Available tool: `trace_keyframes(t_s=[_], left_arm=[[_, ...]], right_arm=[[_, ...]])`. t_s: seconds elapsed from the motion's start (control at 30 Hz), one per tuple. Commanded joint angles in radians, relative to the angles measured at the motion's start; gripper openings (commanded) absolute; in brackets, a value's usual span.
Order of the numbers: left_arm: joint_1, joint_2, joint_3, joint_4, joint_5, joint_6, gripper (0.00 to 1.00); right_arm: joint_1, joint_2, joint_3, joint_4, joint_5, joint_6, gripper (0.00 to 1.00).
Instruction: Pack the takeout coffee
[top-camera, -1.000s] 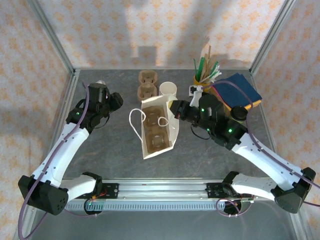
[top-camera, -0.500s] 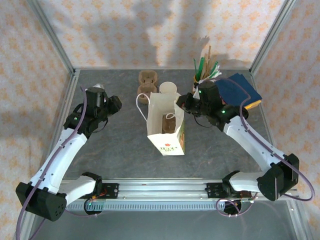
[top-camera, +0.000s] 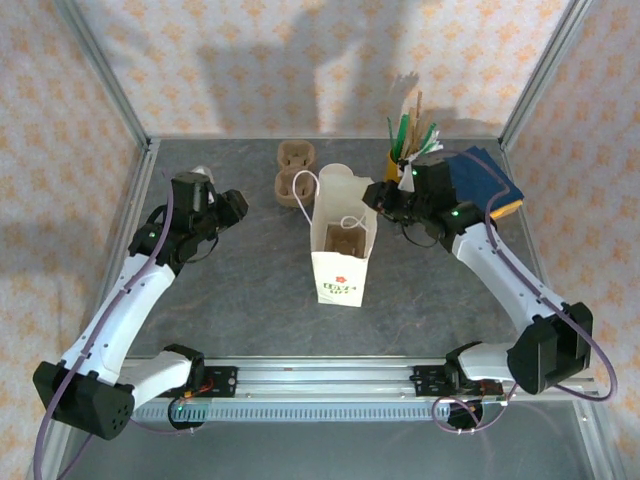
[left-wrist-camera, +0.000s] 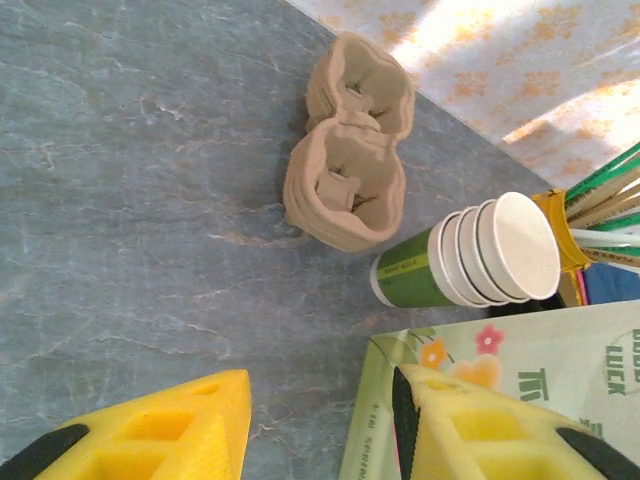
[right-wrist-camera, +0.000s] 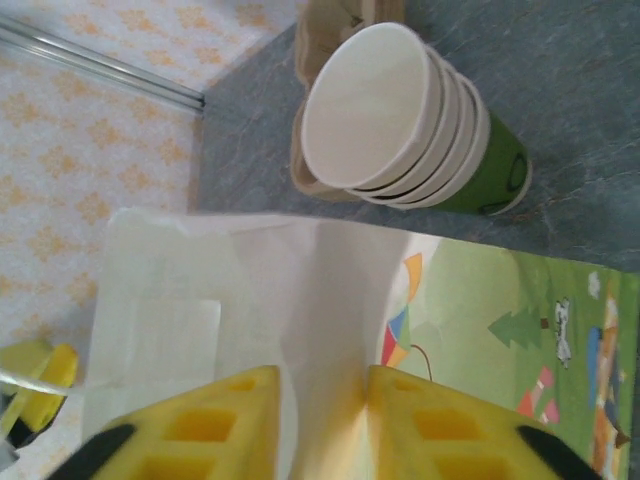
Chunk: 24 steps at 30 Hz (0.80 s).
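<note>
The takeout coffee cups are in view. A paper bag (top-camera: 338, 275) stands upright mid-table with its mouth open, and a brown cup carrier (top-camera: 345, 243) sits inside it. My right gripper (top-camera: 378, 197) is at the bag's top right edge. In the right wrist view its jaws (right-wrist-camera: 322, 390) stand apart, open, with the bag's white wall (right-wrist-camera: 200, 290) running between them. My left gripper (top-camera: 232, 205) hovers left of the bag, open and holding nothing (left-wrist-camera: 320, 400). Its right finger overlaps the bag's side (left-wrist-camera: 500, 390).
A stack of lidless white-and-green cups (top-camera: 336, 178) stands right behind the bag. One spare brown carrier lies at the back. A yellow holder of straws and stirrers (top-camera: 412, 135) and blue napkins (top-camera: 485, 178) fill the back right corner.
The bag went from being held tilted to standing upright and shifted right. The right gripper came down with its edge, swung back, then parted its jaws. The left arm barely moved.
</note>
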<state>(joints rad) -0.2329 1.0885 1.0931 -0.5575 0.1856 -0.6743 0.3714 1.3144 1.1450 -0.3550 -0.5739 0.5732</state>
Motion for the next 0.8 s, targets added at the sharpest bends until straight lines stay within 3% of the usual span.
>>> trace_keyframes(t_s=[0.0,0.1,0.2,0.43,0.57,0.77], left_arm=[[0.007,0.006,0.061,0.039,0.02,-0.006,0.45],[0.007,0.02,0.063,0.052,0.027,0.008,0.47],[0.009,0.039,0.05,0.08,0.03,0.012,0.56],[0.008,0.078,0.01,0.174,0.059,0.041,0.74],[0.008,0.121,0.005,0.155,0.011,0.109,0.8],[0.008,0.151,-0.079,0.268,0.024,0.133,0.81]], right_arm=[[-0.015,0.0,0.063,-0.046,0.04,-0.073,0.37],[-0.018,-0.022,0.12,-0.117,0.136,-0.137,0.5],[-0.043,-0.088,0.121,-0.149,0.267,-0.19,0.61],[-0.22,-0.232,0.068,-0.232,0.529,-0.168,0.8],[-0.389,-0.236,0.037,-0.306,0.446,-0.158,0.81],[-0.484,-0.192,0.032,-0.415,0.431,-0.222,0.87]])
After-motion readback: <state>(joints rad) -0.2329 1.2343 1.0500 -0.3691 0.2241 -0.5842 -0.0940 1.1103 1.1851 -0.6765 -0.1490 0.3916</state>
